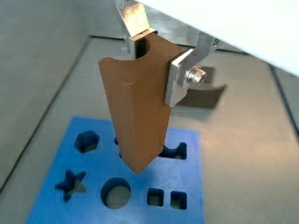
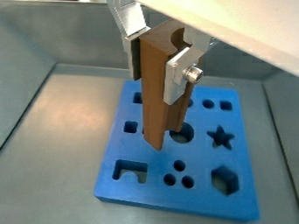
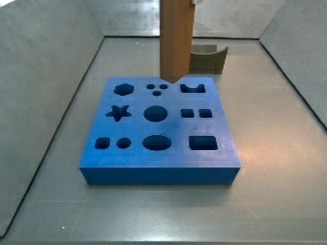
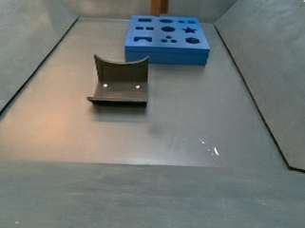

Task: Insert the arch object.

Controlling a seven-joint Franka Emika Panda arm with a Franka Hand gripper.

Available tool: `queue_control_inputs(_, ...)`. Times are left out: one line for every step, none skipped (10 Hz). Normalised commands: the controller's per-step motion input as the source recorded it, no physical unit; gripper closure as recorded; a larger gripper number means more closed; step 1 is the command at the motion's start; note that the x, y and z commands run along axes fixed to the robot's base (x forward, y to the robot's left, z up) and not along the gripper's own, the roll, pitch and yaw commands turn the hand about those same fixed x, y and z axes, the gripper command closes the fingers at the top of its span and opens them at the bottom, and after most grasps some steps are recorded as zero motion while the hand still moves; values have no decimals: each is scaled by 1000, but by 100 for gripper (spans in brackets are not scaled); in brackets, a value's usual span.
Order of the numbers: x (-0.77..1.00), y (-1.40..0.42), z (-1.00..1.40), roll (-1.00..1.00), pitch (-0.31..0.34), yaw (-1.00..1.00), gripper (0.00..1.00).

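Observation:
The arch object is a tall brown wooden bar with a curved notch in its top end. It hangs upright in my gripper, which is shut on its upper part; a silver finger presses each side. It shows the same way in a wrist view, with the gripper round its top. In a side view the bar's lower end hovers over the far part of the blue board, close to an arch-shaped hole. The gripper is out of both side views.
A squat dark grey-olive block with a curved hollow stands on the grey floor away from the board; it shows behind the board in a side view. The board has several differently shaped holes. Grey walls ring the floor.

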Motion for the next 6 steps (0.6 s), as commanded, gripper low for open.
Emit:
queue_control_inputs(146, 71, -111, 0, 0, -974, 100)
queue_control_inputs(143, 71, -114, 0, 0, -974, 100)
queue_control_inputs(143, 71, -120, 0, 0, -971, 100)
queue_control_inputs(143, 74, -126, 0, 0, -969, 100)
queue_control_inputs(129, 80, -143, 0, 0, -963, 100)
queue_control_inputs(126, 80, -154, 0, 0, -960, 100)
